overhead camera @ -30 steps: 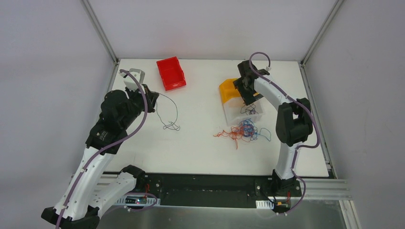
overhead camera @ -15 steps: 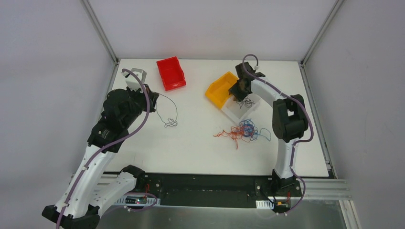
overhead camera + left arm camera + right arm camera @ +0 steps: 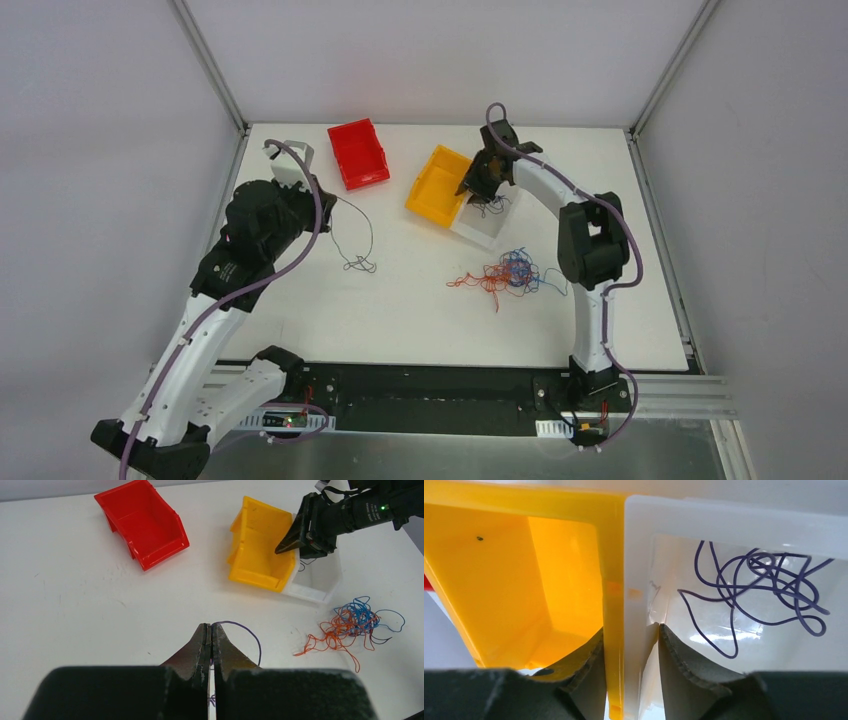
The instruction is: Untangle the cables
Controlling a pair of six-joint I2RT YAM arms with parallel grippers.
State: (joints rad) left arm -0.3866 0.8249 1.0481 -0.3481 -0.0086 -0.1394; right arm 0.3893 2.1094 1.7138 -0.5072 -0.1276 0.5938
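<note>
The right claw (image 3: pixel 630 632) has clamped the touching walls of the yellow bin (image 3: pixel 499 580) and white bin (image 3: pixel 724 515), dragging both away from the tangle (image 3: pixel 505 272), which lies apart on the white bin's near side. One dark wire (image 3: pixel 764 575) lies inside it. Far to its left, the left claw (image 3: pixel 211 630) stays pinched on a loose strand (image 3: pixel 252 635). Most of the untangling remains.

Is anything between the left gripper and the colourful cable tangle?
Only the loose dark wire that the left gripper itself pinches; otherwise bare table up to the tangle.
</note>
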